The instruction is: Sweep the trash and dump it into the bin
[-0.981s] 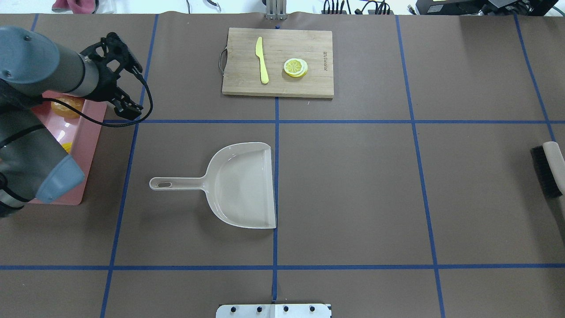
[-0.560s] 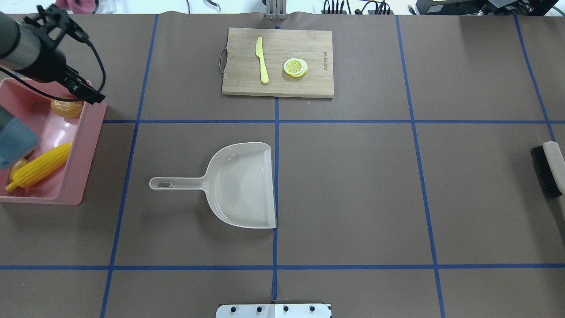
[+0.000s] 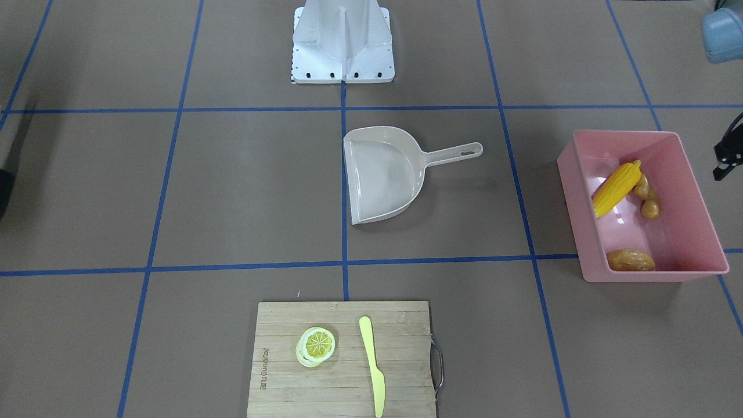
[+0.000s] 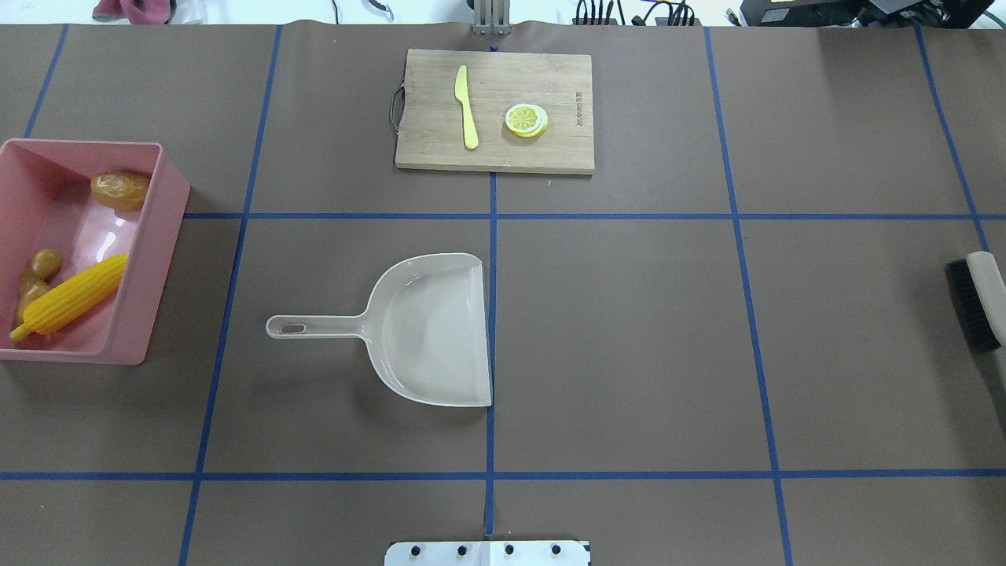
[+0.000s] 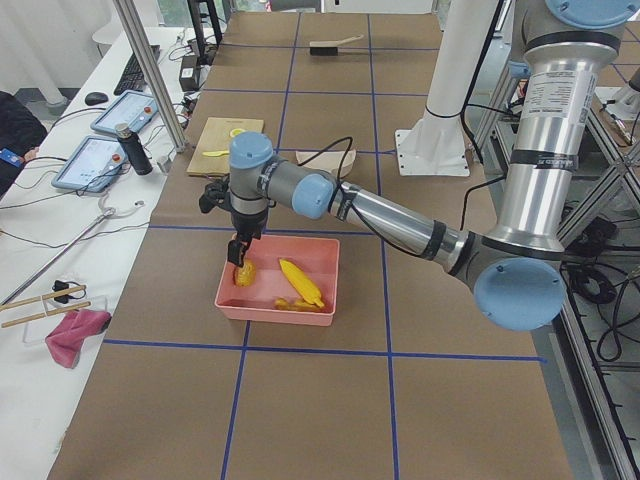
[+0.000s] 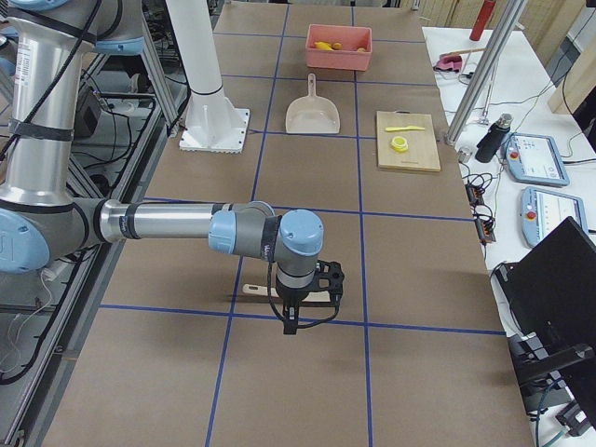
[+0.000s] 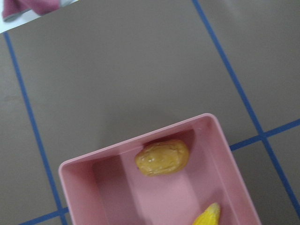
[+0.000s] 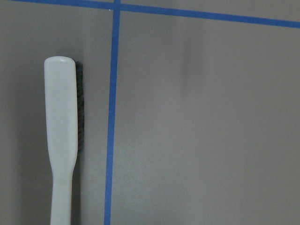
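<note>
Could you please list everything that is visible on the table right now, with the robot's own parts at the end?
bin: 1, pink, at the table's left end
corn cob: 1, yellow, in the bin
potato: 1, brown, in the bin's far corner
ginger root: 1, tan, in the bin beside the corn cob
dustpan: 1, beige, mid-table, empty
cutting board: 1, wood, far side
knife: 1, pale yellow, on the board
lemon slice: 1, yellow, on the board beside the knife
brush: 1, beige with black bristles, at the right end
robot base: 1, white, at the near edge
left pincer: 1, black, over the bin; jaws unclear
right pincer: 1, black, over the brush; jaws unclear
</note>
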